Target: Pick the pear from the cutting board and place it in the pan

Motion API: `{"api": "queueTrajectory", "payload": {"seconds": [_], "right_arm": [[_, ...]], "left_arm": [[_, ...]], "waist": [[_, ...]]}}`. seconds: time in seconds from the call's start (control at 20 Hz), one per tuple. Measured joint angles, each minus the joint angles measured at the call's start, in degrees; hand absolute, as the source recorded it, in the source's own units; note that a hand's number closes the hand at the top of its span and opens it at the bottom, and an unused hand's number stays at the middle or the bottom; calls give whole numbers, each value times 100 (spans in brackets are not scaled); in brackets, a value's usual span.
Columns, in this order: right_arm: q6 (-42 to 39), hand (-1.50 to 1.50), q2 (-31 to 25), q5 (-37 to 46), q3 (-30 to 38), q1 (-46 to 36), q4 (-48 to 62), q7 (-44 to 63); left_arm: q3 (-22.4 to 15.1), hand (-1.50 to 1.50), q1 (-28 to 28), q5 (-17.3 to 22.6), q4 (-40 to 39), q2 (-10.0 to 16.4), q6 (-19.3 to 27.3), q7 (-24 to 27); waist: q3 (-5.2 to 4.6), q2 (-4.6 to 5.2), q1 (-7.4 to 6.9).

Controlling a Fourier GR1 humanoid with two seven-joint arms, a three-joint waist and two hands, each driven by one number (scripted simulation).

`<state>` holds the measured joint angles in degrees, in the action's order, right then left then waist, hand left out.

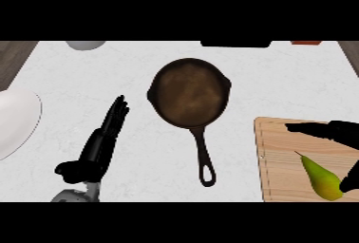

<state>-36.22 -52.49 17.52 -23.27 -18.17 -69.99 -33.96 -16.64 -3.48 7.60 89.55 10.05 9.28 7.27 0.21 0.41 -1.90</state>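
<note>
Your pear (321, 178) lies on the board (277, 156), not yet lifted, and the pan (191, 92) holds nothing. Your right hand (344, 133) is spread open beside it, grasping nothing. The left hand (105, 137) rests open at left. Grasp, carry and release remain.

Matt dark iron pan (189, 92), pale wooden cutting board (280, 156), glossy pear (321, 178), speckled white stone-like counter (280, 76).

The left hand (98, 147) is plain black all over, with long, slim fingers (116, 116) that narrow toward their tips and a thicker, rounded thumb (70, 170) at its base. Behind the hand sits a pale grey forearm (73, 194) with a smooth, rounded casing. The right hand (340, 132) is the same flat black, its fingers ending in blunt tips.
</note>
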Motion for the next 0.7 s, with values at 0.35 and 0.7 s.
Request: {"api": "queueTrajectory", "payload": {"seconds": [0.35,0.7], "right_arm": [[687,-150,-29,557,-551,-117,749,-803],[975,-150,344,691,-812,-417,1574,-1065]], "left_arm": [[100,0,-44,-51,-26,-40,-6,-35],[140,0,20,-45,92,-74,-61,-155]], "waist": [[-10,-11,66],[-15,-14,72]]}}
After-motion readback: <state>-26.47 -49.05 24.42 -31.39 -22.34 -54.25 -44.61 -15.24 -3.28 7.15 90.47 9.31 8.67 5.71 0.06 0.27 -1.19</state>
